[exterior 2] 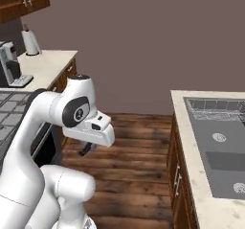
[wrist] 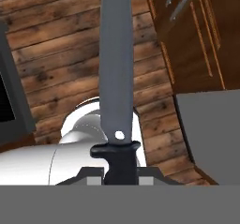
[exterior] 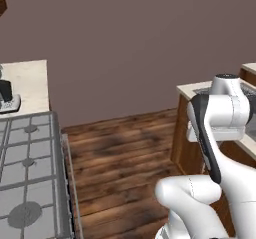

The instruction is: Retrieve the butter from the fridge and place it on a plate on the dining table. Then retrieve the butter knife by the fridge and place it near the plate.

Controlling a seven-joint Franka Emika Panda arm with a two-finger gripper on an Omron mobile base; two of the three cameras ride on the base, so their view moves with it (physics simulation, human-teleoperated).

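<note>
The butter knife [wrist: 116,78] has a long grey blade and a black handle. In the hand view it runs straight up from my gripper [wrist: 121,172], which is shut on the handle. In the right base view my gripper [exterior 2: 87,148] hangs under the white hand, above the wooden floor between the counters. The butter, the plate and the fridge are out of view.
A gas stove [exterior: 25,183] lies at the left, with a beige counter behind it carrying a coffee machine [exterior 2: 9,65] and a paper roll [exterior 2: 31,42]. At the right stands a beige stone counter [exterior 2: 191,142] with a grey sink [exterior 2: 220,142]. Wooden floor [exterior: 120,153] runs between them to a plain wall.
</note>
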